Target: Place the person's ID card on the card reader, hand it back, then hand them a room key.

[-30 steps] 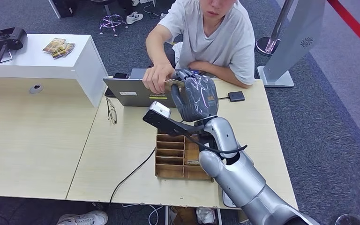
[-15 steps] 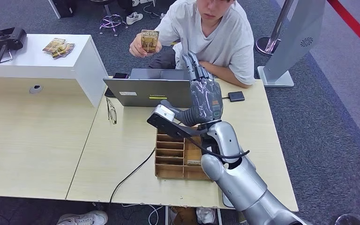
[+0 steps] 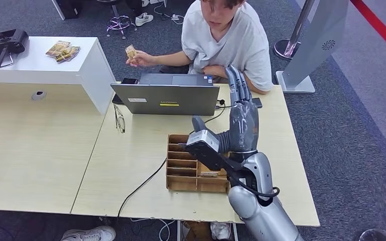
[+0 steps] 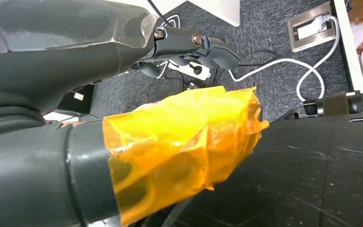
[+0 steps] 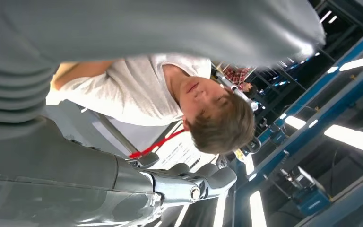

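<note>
My right hand (image 3: 241,118) hangs above the table beside the laptop, fingers straight and apart, pointing toward the person, and it holds nothing. The right wrist view shows its fingers (image 5: 189,182) spread in front of the person's white shirt. The person (image 3: 226,40) sits behind the table and holds a brownish card (image 3: 130,51) up and off to the side, far from my hand. The small black card reader (image 3: 256,103) lies on the table, partly hidden behind my fingers. My left hand (image 4: 170,142) hangs low with orange tape on its thumb, nothing in it.
An open grey laptop (image 3: 166,99) stands at the table's far edge. A wooden compartment tray (image 3: 181,170) sits under my right forearm with a card (image 3: 209,173) in a slot. A white cabinet (image 3: 88,63) carries several cards (image 3: 63,49). Glasses (image 3: 119,118) and a black cable (image 3: 140,187) lie on the table.
The person took the card from my right hand and carried it away up and to the left. My right hand let go, straightened its fingers and moved right and back toward me.
</note>
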Robot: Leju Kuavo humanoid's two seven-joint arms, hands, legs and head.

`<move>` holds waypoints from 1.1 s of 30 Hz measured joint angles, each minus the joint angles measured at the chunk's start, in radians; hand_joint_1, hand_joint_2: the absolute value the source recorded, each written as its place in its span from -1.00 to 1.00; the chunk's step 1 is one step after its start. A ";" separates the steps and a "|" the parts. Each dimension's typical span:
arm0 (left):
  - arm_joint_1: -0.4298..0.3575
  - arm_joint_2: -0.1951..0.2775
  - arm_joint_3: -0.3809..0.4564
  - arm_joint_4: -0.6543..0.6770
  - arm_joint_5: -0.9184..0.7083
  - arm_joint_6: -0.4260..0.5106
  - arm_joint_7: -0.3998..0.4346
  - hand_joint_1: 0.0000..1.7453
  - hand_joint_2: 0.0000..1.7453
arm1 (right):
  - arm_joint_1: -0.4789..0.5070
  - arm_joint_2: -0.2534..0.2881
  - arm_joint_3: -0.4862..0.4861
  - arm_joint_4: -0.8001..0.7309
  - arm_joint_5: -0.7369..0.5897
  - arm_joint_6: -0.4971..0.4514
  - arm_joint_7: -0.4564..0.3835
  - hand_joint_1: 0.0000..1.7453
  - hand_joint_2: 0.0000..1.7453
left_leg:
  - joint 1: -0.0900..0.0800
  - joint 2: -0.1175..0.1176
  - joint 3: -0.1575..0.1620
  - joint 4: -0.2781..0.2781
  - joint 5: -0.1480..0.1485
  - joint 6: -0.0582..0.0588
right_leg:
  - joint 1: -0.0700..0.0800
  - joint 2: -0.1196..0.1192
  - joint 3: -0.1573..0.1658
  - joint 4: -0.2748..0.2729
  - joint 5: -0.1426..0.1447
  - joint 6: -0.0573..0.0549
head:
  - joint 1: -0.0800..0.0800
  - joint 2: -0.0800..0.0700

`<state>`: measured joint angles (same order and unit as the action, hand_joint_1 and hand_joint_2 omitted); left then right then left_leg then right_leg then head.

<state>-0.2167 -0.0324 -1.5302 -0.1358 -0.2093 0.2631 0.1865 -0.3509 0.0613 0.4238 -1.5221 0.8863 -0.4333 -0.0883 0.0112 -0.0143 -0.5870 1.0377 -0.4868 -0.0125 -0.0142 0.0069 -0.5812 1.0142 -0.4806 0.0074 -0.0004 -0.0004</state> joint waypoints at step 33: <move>-0.051 0.046 0.003 -0.006 -0.630 -0.071 -0.028 -1.00 -1.00 | 0.099 -0.151 -0.038 -0.107 -0.235 -0.062 -0.171 -1.00 -1.00 | 0.000 -0.002 -0.001 0.000 0.000 0.000 | 0.000 -0.003 0.001 0.000 0.000 0.000 | 0.000 0.000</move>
<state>-0.2682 0.0132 -1.5268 -0.1422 -0.8396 0.1919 0.1581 -0.2515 -0.0893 0.3858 -1.6293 0.6513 -0.4954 -0.2594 0.0112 -0.0168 -0.5879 1.0373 -0.4866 -0.0126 -0.0142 0.0041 -0.5797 1.0145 -0.4806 0.0075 -0.0005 -0.0004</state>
